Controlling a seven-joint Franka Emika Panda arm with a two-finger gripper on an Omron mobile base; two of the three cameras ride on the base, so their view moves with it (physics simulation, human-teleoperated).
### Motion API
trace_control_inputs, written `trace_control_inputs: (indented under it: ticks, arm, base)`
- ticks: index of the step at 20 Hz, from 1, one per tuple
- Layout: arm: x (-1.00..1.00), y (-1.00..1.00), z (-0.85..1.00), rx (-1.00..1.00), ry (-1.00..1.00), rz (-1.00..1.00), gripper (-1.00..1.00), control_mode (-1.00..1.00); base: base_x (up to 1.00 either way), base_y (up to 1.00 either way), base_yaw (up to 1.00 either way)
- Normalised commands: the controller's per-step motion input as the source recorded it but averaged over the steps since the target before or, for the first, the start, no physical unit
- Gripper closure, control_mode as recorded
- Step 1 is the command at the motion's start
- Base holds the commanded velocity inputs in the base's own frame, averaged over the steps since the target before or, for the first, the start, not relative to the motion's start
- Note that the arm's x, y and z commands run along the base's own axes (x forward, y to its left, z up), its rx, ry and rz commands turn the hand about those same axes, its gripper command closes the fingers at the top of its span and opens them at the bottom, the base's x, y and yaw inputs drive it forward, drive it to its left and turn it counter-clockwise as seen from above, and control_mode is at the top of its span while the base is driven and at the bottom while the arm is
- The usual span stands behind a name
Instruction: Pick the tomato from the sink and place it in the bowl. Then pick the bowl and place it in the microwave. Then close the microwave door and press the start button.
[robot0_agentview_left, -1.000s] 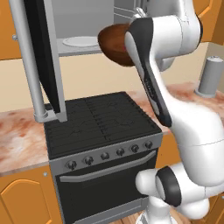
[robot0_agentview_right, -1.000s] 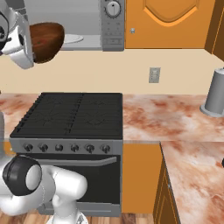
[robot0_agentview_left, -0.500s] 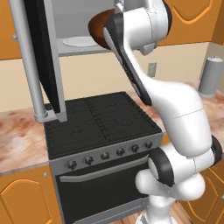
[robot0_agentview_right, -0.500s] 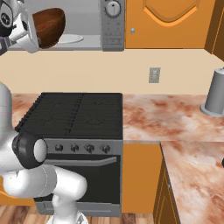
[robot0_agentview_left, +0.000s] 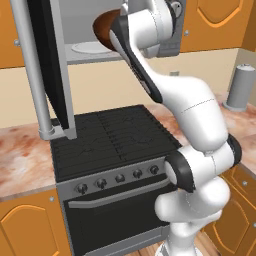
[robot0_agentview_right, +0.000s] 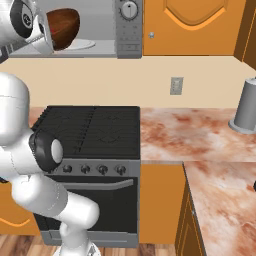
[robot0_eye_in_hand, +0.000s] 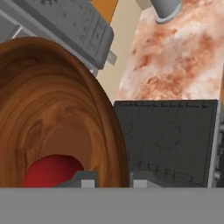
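The dark brown wooden bowl (robot0_agentview_left: 102, 27) (robot0_agentview_right: 63, 26) hangs tilted in front of the open microwave (robot0_agentview_right: 100, 30), just above its white turntable plate (robot0_agentview_right: 81, 44). In the hand view my gripper (robot0_eye_in_hand: 113, 179) is shut on the rim of the bowl (robot0_eye_in_hand: 57, 109), one fingertip inside and one outside. The red tomato (robot0_eye_in_hand: 50, 171) lies in the bowl's bottom. The microwave door (robot0_agentview_left: 47, 60) stands swung open at the left, its grey bar handle (robot0_agentview_left: 29, 70) facing me. The sink is out of view.
Below the microwave sits a black stove (robot0_agentview_left: 112, 140) (robot0_agentview_right: 95, 130) with a row of knobs. Marbled counter (robot0_agentview_right: 200, 135) stretches to the right, with a grey canister (robot0_agentview_right: 246, 105) on it. Orange cabinets (robot0_agentview_right: 190, 25) hang beside the microwave's knob panel (robot0_agentview_right: 129, 25).
The arm has raised the bowl and carried it closer to the microwave opening. The grip on the rim has stayed the same.
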Motion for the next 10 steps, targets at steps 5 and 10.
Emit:
trace_control_inputs:
  ticks: [5, 10]
  arm:
    - [0.67, 0.12, -0.1, 0.05, 0.0, -0.02, 1.0, -1.0]
    - [0.53, 0.23, -0.03, 0.01, 0.1, -0.03, 1.0, -1.0]
  base:
    - [0.0, 0.0, 0.0]
    - [0.0, 0.0, 0.0]
